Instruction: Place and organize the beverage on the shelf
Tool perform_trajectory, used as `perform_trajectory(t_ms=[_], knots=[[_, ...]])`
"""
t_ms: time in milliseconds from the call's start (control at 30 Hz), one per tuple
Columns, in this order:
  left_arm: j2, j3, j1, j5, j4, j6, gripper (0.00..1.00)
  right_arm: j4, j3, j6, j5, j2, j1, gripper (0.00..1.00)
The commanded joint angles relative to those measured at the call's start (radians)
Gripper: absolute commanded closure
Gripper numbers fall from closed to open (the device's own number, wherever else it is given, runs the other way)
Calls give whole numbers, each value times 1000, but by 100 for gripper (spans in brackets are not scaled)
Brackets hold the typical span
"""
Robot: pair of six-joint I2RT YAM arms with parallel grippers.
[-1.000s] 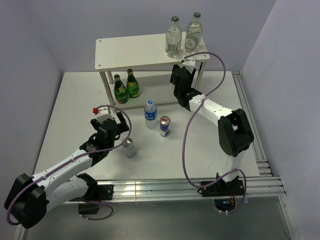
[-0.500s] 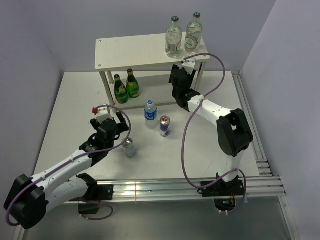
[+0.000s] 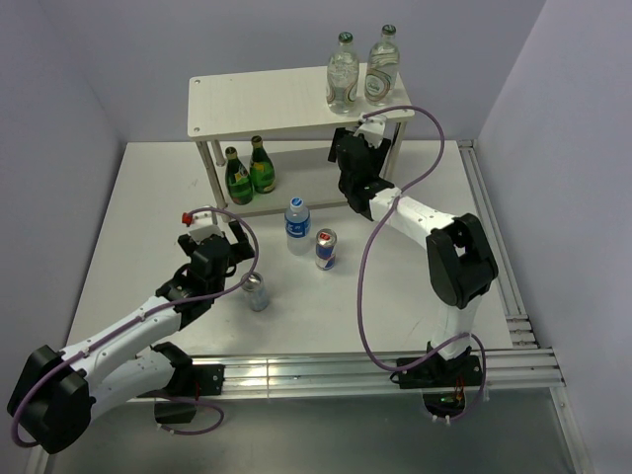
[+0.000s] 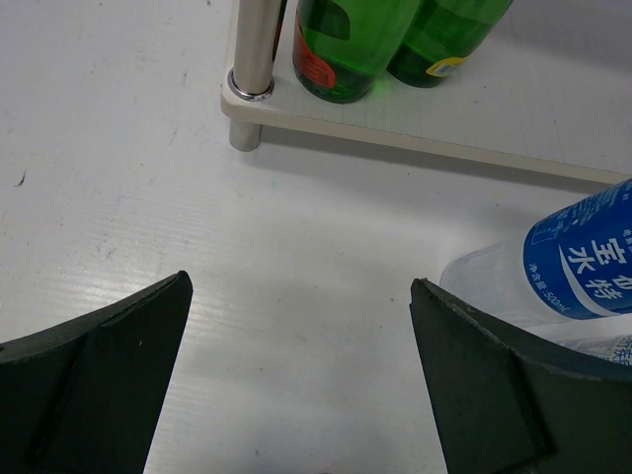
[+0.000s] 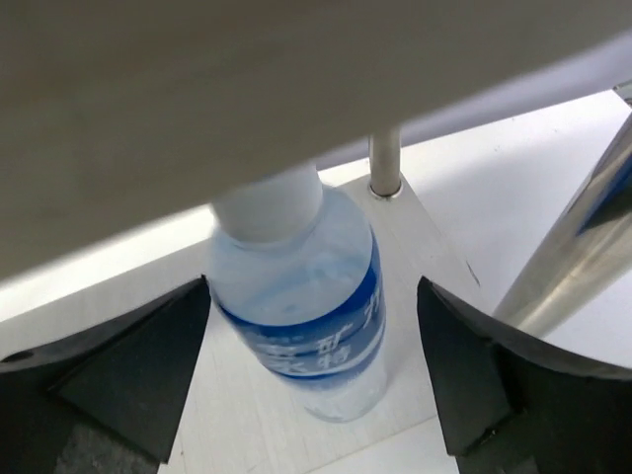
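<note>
The shelf [image 3: 267,99] stands at the back, with two clear glass bottles [image 3: 343,74] on its top board and two green bottles [image 3: 249,171] on the lower tier. My right gripper [image 5: 312,288] reaches under the top board at the shelf's right end. It is open around a blue-labelled water bottle [image 5: 308,301] that stands upright on the lower board [image 5: 247,425], with a gap on the right side. My left gripper [image 4: 299,284] hovers open and empty over the table, before the green bottles [image 4: 351,44]. A second water bottle [image 4: 565,265] stands to its right.
On the table in front of the shelf stand the second water bottle [image 3: 298,225], a red-and-blue can [image 3: 325,249] and a silver can [image 3: 257,291] beside the left arm. A shelf leg [image 5: 563,247] is just right of my right fingers. Metal rails run along the right and near edges.
My right gripper's jaws have spread apart around the water bottle on the lower tier. The left arm has not moved.
</note>
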Motion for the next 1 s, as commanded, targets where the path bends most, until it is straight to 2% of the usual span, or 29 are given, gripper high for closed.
perform_trajectory(t_ms=[0,367,433,567,767,967], knots=[[-22,23,3,-6,13,8,1,-107,-1,0,-11,61,6,8],[-22,23,5,-7,13,6,1,-104,-53,16,0,22,12,7],[-23,21,3,-9,11,6,1,-103,-81,20,-6,-10,18,7],[-28,20,5,-9,11,5,1,-113,-121,5,-52,-70,36,0],[-37,20,5,-11,8,5,1,-118,-192,10,-117,-140,56,0],[-41,20,5,-14,4,3,1,-141,-296,40,-66,-267,139,0]])
